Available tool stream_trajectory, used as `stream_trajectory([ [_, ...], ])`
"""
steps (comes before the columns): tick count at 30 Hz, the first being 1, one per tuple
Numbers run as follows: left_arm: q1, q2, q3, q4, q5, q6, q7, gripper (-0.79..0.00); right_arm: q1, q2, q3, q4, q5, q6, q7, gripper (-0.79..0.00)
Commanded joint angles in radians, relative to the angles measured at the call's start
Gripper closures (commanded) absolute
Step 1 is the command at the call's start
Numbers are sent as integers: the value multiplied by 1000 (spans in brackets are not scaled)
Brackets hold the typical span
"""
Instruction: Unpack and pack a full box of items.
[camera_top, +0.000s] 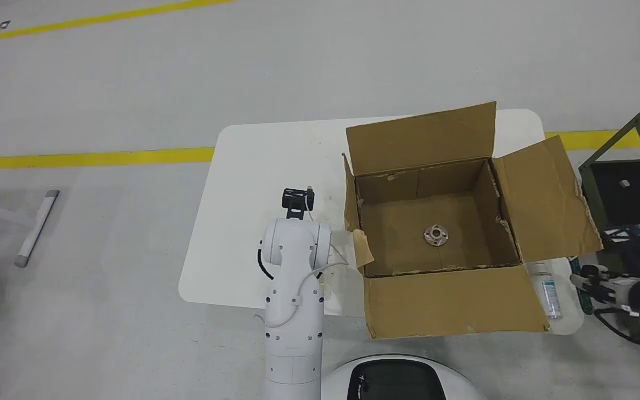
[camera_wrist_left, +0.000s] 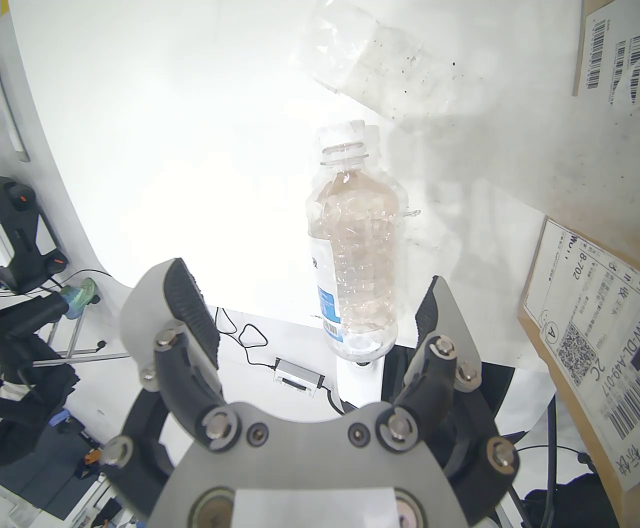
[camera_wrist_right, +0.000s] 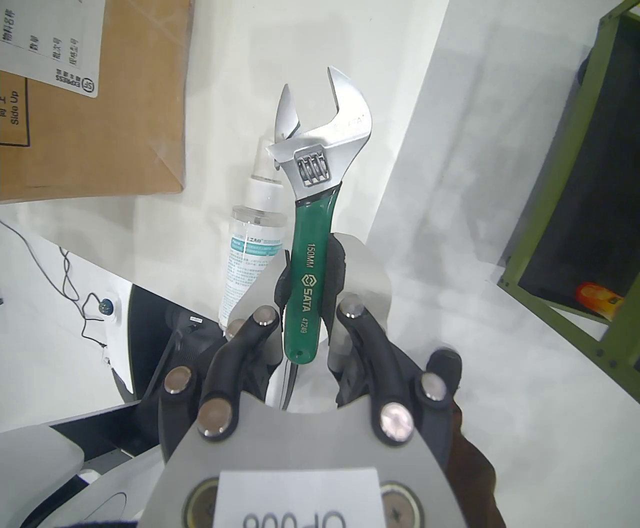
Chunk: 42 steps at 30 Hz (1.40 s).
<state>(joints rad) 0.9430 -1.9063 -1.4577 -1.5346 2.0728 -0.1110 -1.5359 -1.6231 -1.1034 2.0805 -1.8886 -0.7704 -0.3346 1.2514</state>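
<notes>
Unpacking looks nearly done; packing remains.
Box (camera_top: 445, 300) holds one metal part (camera_top: 434, 236); right hand (camera_wrist_right: 310, 280) grips wrench (camera_wrist_right: 320, 150), left hand (camera_wrist_left: 307, 287) open near bottle (camera_wrist_left: 355, 250).

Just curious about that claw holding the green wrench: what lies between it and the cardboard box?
A clear spray bottle lies on the table between the right gripper, shut on the wrench, and the cardboard box; the top view shows it best.
</notes>
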Motion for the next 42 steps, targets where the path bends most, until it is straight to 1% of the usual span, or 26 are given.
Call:
stream_trajectory([
  [1,0,0,0,0,0,0,0,-785,4,4,-15,-9,-32,17,4,0],
  [5,0,0,0,0,0,0,0,-785,27,12,-43,-18,-74,40,23,0],
  [11,0,0,0,0,0,0,0,-785,56,26,-76,-11,-154,45,60,0],
  [14,0,0,0,0,0,0,0,-785,69,30,-94,-3,-169,51,58,0],
  [19,0,0,0,0,0,0,0,-785,81,34,-124,2,-167,70,61,0],
  [32,0,0,0,0,0,0,0,-785,59,47,-168,24,-200,80,54,0],
  [42,0,0,0,0,0,0,0,-785,73,55,-207,32,-221,100,46,0],
])
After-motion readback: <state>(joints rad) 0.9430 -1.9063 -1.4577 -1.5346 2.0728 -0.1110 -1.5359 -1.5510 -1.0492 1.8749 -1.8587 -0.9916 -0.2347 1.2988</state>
